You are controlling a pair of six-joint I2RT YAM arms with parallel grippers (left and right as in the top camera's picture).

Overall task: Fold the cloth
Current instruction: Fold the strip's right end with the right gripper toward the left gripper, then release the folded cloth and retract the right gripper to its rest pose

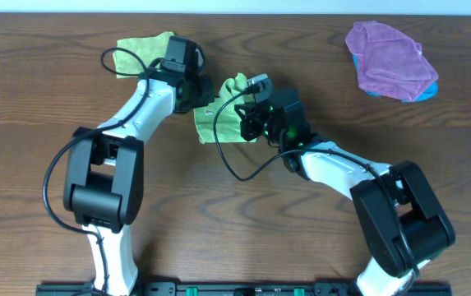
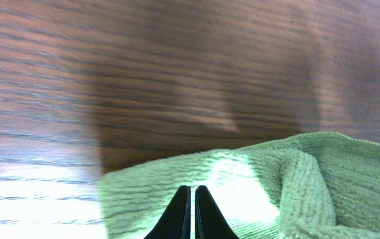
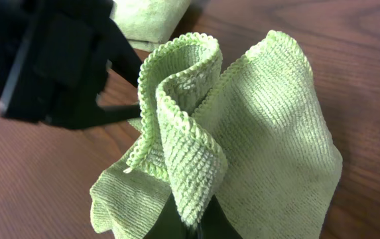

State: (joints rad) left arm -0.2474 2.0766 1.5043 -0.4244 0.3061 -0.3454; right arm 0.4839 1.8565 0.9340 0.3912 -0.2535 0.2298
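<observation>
A light green cloth (image 1: 210, 125) lies bunched at the table's middle, part of it lifted into an upright fold. My right gripper (image 1: 246, 111) is shut on that raised fold; in the right wrist view the fold (image 3: 190, 166) stands up from between the fingertips (image 3: 193, 229). My left gripper (image 1: 201, 96) sits at the cloth's left edge. In the left wrist view its fingers (image 2: 193, 202) are pressed together over the cloth (image 2: 322, 179), near its edge. The left gripper's black body (image 3: 63, 66) shows beside the fold in the right wrist view.
A second green cloth (image 1: 140, 51) lies folded at the back left, behind the left arm; it also shows in the right wrist view (image 3: 146, 16). A purple cloth (image 1: 390, 59) lies on something blue at the back right. The table is dark wood.
</observation>
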